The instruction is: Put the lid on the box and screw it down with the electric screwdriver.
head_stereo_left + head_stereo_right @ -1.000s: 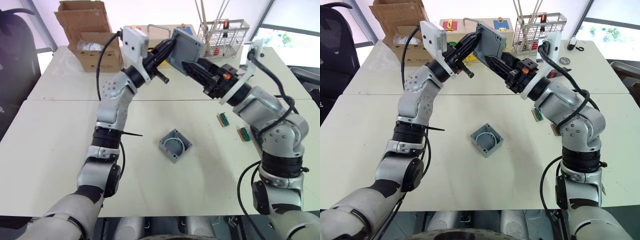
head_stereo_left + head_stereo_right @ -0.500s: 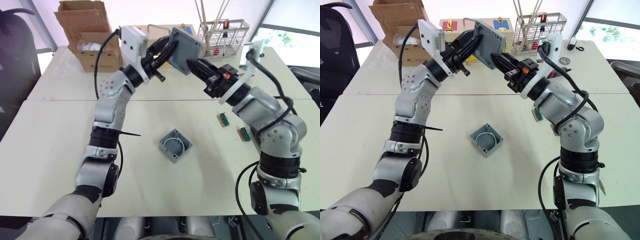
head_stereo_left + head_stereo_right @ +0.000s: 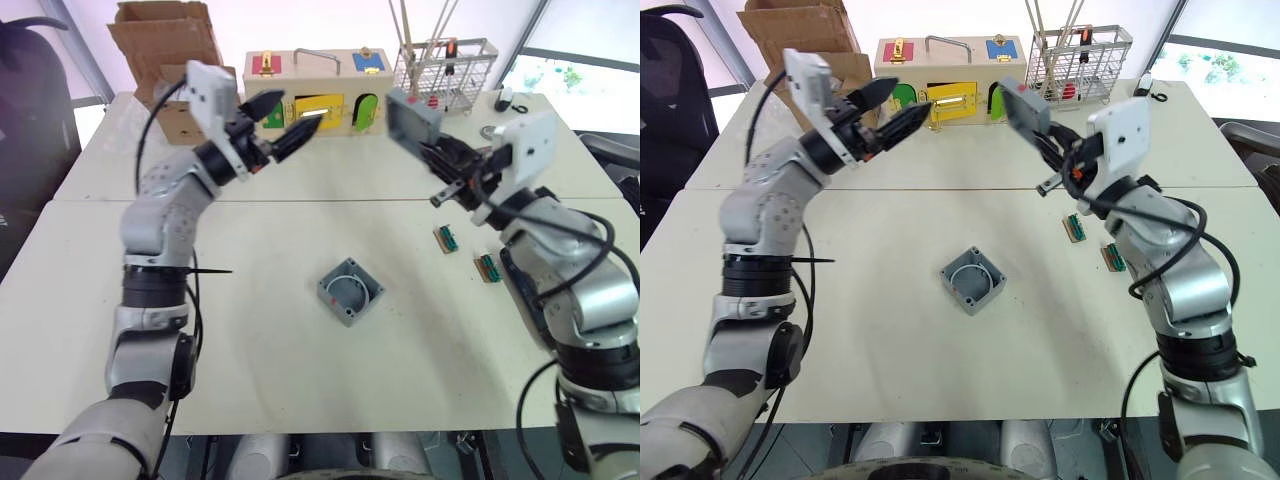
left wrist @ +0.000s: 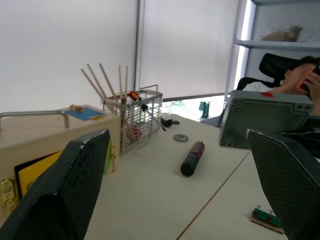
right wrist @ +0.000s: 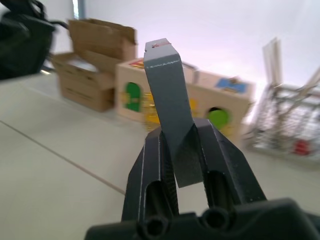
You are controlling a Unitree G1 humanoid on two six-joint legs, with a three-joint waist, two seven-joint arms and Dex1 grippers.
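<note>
A: Where is the lid right now?

B: Pinched by 1 edge between the 2 fingers of the right gripper, held high above the far half of the table. It stands nearly on edge, its flat face tilted rather than level.

A: And the box?

B: Open side up on the table, near the middle. It lies below the lid and nearer the robot, a little to the robot's left of the right gripper. I judge the coming move turns on that: the lid has to come down and toward the robot, and turn flat so its square lines up with the box's rim.

A: Which arm is nearer?

B: The right, and it already carries the lid. The left gripper is spread wide with nothing in it, raised in front of the wooden box with coloured doors, well apart from the grey box.

A: Anything hard to make out?

B: The right fingers cover the lid's lower edge. From the left wrist, a black tool with a red band lies near the wire basket; I cannot tell whether it is the driver.
</note>
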